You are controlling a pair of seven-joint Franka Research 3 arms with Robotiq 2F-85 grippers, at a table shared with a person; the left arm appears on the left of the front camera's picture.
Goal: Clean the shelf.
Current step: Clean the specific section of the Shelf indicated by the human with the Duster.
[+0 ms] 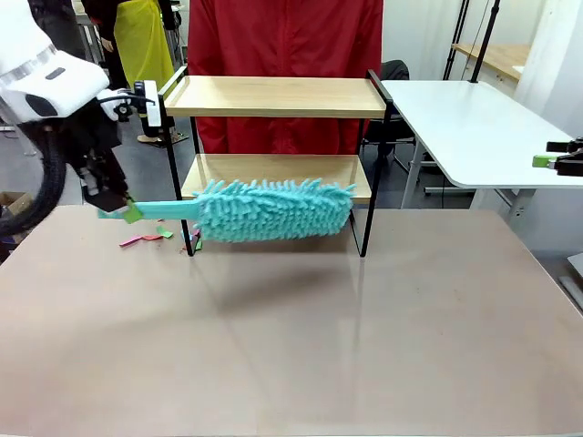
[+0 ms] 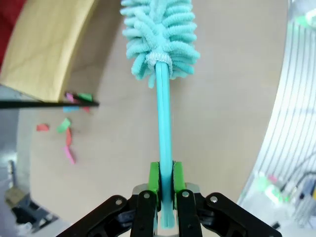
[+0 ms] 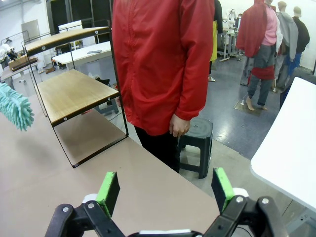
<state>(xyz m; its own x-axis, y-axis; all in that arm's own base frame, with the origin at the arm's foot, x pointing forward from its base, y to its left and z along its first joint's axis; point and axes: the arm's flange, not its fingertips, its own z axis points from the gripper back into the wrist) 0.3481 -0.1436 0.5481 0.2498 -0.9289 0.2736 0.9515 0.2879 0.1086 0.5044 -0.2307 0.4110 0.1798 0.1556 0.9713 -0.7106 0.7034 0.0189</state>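
Note:
The shelf (image 1: 273,96) stands at the table's far middle, two light wooden boards in a thin black frame; it also shows as the shelf (image 3: 74,94) and the shelf (image 2: 49,44). My left gripper (image 1: 114,202) is shut on the flat handle of a teal fluffy duster (image 1: 273,211). The duster's head hangs level just in front of the lower board, above the table. In the left wrist view my left gripper (image 2: 166,183) clamps the handle, and the duster (image 2: 159,34) points away. My right gripper (image 3: 165,190) stands open and holds nothing; the right gripper (image 1: 552,157) sits at the far right.
Small coloured paper scraps (image 1: 146,238) lie on the table by the shelf's front left leg, seen also as scraps (image 2: 66,131). A person in a red jacket (image 3: 163,64) stands behind the shelf. A dark stool (image 3: 195,136) and a white side table (image 1: 474,118) are to the right.

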